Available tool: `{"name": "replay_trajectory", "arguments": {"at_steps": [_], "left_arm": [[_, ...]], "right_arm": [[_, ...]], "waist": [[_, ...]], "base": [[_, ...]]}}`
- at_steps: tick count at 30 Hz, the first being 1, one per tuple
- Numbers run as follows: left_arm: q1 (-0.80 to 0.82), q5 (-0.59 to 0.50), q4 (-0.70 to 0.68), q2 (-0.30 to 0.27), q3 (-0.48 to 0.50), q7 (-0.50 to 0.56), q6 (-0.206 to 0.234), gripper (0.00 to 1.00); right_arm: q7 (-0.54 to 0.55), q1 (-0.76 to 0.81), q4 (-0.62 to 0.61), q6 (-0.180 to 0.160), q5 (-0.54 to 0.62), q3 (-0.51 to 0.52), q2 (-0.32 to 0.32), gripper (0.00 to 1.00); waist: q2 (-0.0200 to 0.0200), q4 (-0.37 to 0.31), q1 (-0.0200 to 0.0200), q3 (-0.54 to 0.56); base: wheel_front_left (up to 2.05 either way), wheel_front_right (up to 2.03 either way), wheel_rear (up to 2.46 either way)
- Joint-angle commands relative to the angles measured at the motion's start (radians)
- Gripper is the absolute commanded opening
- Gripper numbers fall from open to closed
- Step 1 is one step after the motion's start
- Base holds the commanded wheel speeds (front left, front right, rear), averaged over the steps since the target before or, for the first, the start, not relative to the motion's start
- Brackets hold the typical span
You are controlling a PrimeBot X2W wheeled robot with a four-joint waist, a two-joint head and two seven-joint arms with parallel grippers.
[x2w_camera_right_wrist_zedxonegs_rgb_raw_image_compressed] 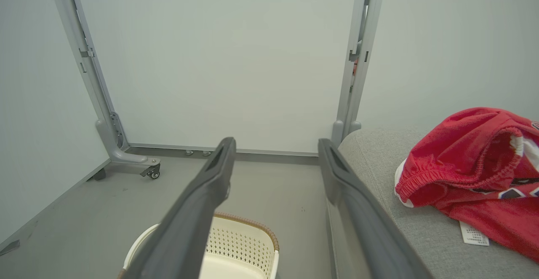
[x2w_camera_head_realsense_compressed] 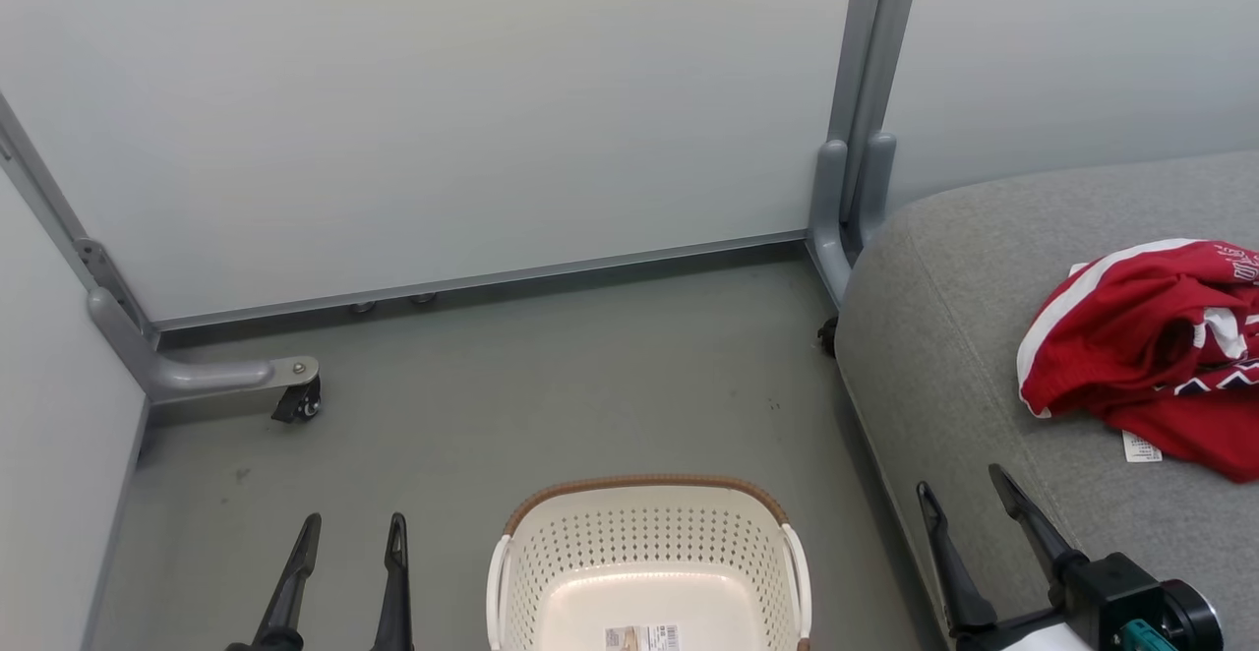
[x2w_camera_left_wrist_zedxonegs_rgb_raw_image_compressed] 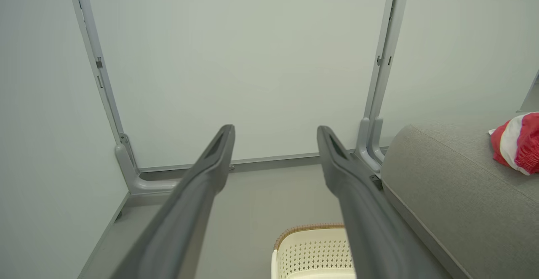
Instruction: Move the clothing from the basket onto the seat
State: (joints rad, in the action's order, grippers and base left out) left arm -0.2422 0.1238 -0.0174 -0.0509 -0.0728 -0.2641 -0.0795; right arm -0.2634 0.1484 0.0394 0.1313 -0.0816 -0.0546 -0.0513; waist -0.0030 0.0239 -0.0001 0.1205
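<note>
On seat (x2w_camera_head_realsense_compressed: 944, 317), clothing (x2w_camera_head_realsense_compressed: 1131, 336) lying crumpled, right of basket (x2w_camera_head_realsense_compressed: 649, 543) standing on floor (x2w_camera_head_realsense_compressed: 551, 385); left tool (x2w_camera_head_realsense_compressed: 355, 521) beside basket, fingers parted, holding nothing; right tool (x2w_camera_head_realsense_compressed: 959, 479) over seat edge, likewise parted, holding nothing.

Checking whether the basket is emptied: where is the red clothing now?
The red basketball clothing with white trim lies at the right of the head view on the large light-grey fabric seat, beyond and right of the white perforated basket.
</note>
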Motion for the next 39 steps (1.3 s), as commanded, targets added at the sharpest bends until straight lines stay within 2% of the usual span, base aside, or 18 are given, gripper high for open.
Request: {"name": "replay_trajectory", "arguments": {"at_steps": [1,14,15,20,27,28,39], "left_arm": [[-0.015,-0.011,0.006,0.000,0.000,0.000,-0.006,1.00],[-0.017,-0.044,0.025,0.000,-0.007,0.000,-0.002,1.00],[-0.003,-0.032,0.027,0.000,-0.007,0.000,-0.004,0.00],[-0.002,-0.014,0.070,0.001,-0.011,0.002,-0.004,0.00],[0.035,0.160,0.086,-0.008,-0.001,0.033,-0.007,0.00],[0.050,0.223,0.095,-0.012,0.003,0.045,-0.010,0.00],[0.098,0.425,0.124,-0.021,0.017,0.084,-0.017,0.00]], "right_arm": [[-0.002,0.014,0.002,-0.001,0.004,0.004,0.000,1.00],[-0.002,0.014,-0.003,-0.001,-0.026,0.014,0.000,1.00],[0.000,0.006,0.002,0.000,-0.020,0.011,0.002,0.00],[0.003,0.012,0.043,0.000,-0.031,0.007,0.008,0.00],[0.035,-0.017,0.058,0.000,-0.204,0.013,-0.002,0.00],[0.047,-0.028,0.065,0.000,-0.266,0.016,-0.005,0.00],[0.086,-0.064,0.085,0.000,-0.467,0.027,-0.014,0.00]], "waist": [[0.0030,-0.002,0.0001,-0.001],[0.0030,-0.007,0.0001,-0.002],[0.0000,-0.008,0.0001,-0.002],[0.0000,-0.008,0.0001,-0.002],[0.0002,-0.009,0.0001,-0.010],[0.0003,-0.010,0.0001,-0.013],[0.0005,-0.011,0.0001,-0.023]], "base": [[0.00,0.00,0.00],[0.00,0.00,0.00],[0.00,0.00,0.00],[0.00,0.00,0.00],[0.00,0.00,0.00],[0.00,0.00,0.00],[0.00,0.00,0.00]]}}
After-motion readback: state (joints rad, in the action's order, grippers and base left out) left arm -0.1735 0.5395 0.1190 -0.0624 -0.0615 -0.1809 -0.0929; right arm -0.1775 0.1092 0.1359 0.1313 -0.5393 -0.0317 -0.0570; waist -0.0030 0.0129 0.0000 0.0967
